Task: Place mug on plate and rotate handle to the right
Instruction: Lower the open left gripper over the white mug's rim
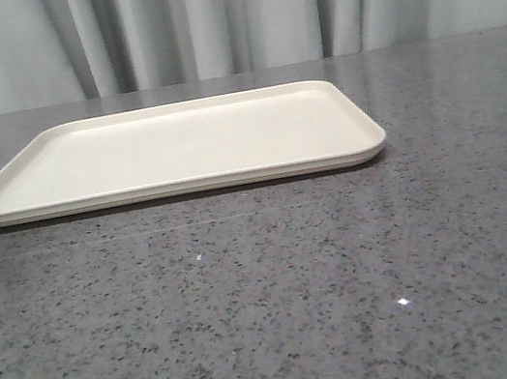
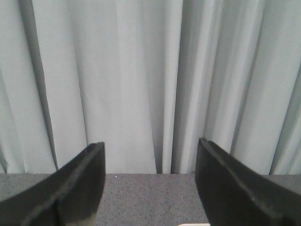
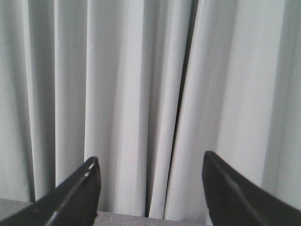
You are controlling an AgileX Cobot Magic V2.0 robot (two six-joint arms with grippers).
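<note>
Both arms are raised and aimed level toward the curtain (image 1: 223,18) at the far side of the table (image 1: 272,294), and neither arm shows in the front view. The left gripper (image 2: 150,188) has its two dark fingers (image 2: 80,188) spread wide with nothing between them; through the gap there is only curtain and a strip of speckled grey table. The right gripper (image 3: 150,193) is likewise spread apart and holds nothing, its fingers (image 3: 77,197) framing pale curtain folds with a thin band of table edge below them.

The plate (image 1: 1,206) lies flat on the table in the front view, set toward the curtain side and a little toward the robot's left, its low rim all around and its surface bare. The mug, with its handle, is not in any of the three views, so where it stands cannot be told.

The front view alone shows the whole plate and the wide stretch of table on the near side of it, with small glints of light on the stone. The left wrist view adds a small pale sliver at the very edge of the picture, between the fingers and nearer the right one, which may be a corner of the plate, though it is too small to be sure. The right wrist view shows no part of the plate, only curtain and a trace of table.
</note>
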